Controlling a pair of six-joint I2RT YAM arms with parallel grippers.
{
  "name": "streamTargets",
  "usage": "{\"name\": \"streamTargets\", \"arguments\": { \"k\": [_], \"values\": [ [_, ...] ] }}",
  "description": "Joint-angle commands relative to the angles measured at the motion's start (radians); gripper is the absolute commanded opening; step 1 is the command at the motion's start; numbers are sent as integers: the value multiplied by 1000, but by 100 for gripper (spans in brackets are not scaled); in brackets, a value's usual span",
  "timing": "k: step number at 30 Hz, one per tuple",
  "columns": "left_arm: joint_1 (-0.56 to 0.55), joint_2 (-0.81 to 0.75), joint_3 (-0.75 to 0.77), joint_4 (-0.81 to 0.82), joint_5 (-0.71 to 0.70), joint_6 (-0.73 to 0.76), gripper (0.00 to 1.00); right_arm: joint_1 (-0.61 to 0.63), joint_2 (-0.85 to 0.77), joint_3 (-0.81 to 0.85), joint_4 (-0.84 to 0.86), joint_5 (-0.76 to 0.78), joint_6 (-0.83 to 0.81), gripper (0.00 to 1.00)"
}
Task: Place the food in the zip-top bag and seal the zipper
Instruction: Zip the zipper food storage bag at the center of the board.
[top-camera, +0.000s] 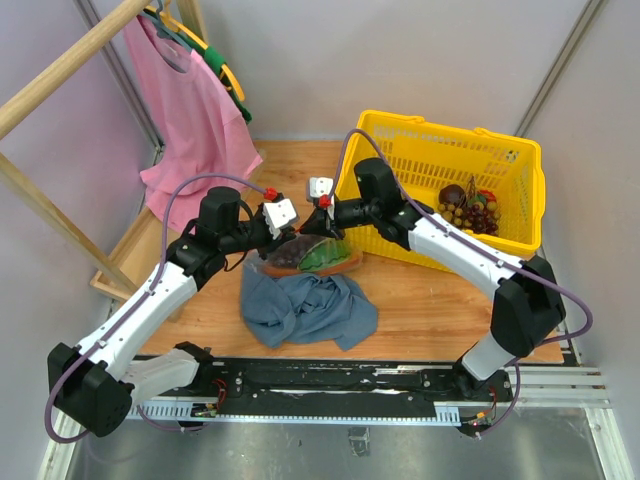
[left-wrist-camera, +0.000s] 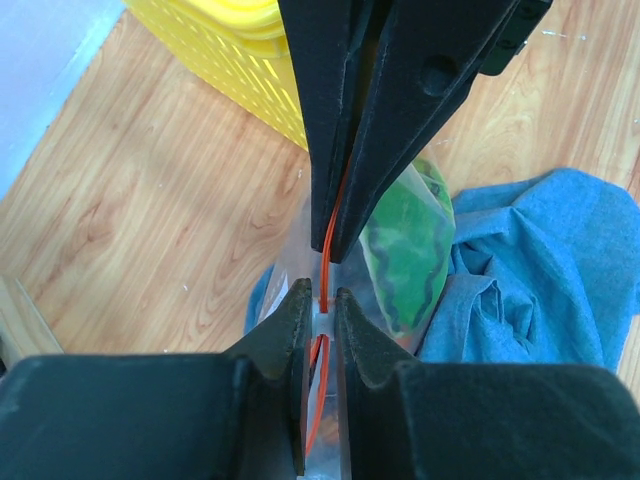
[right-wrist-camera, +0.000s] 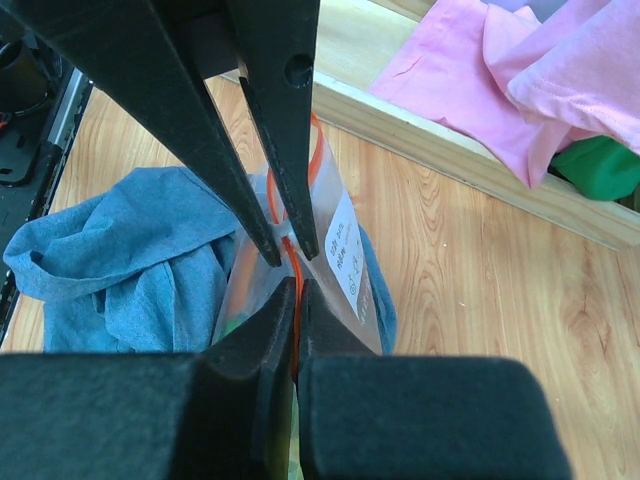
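Observation:
The zip-top bag (top-camera: 310, 258) is held upright over the blue cloth, with dark purple grapes (top-camera: 289, 254) and the green-rinded wedge (top-camera: 327, 258) inside it. The wedge also shows through the plastic in the left wrist view (left-wrist-camera: 405, 240). My left gripper (left-wrist-camera: 322, 298) is shut on the orange-red zipper (left-wrist-camera: 327, 265), with a small white piece between its pads. My right gripper (right-wrist-camera: 297, 288) is shut on the same zipper (right-wrist-camera: 296, 268) right beside it, tips almost touching. The bag's white label (right-wrist-camera: 350, 255) faces the back. From above, the left gripper (top-camera: 290, 232) and the right gripper (top-camera: 312, 226) meet over the bag's mouth.
A blue-grey cloth (top-camera: 305, 310) lies under and in front of the bag. A yellow basket (top-camera: 450, 140) at the back right holds brownish-green grapes (top-camera: 470, 215) and a dark round fruit (top-camera: 452, 195). A pink shirt (top-camera: 195, 110) hangs on a wooden rack at the left.

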Motion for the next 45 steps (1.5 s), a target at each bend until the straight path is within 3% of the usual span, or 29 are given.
{"name": "streamTargets", "arguments": {
  "k": [1, 7, 13, 29, 45],
  "values": [
    [3, -21, -1, 11, -19, -4, 16, 14, -52, -8, 34, 11, 0, 1],
    [3, -11, -2, 8, -22, -4, 19, 15, -72, -18, 54, 29, 17, 1],
    [4, -18, 1, -2, -35, 2, 1, 13, -98, -41, 80, 115, 32, 1],
    [4, -64, 18, -7, -60, -9, 1, 14, -344, -245, 277, 598, 85, 1],
    [5, -119, 41, -44, -59, -48, 0, -2, -499, -327, 243, 905, 147, 1]
  ]
}}
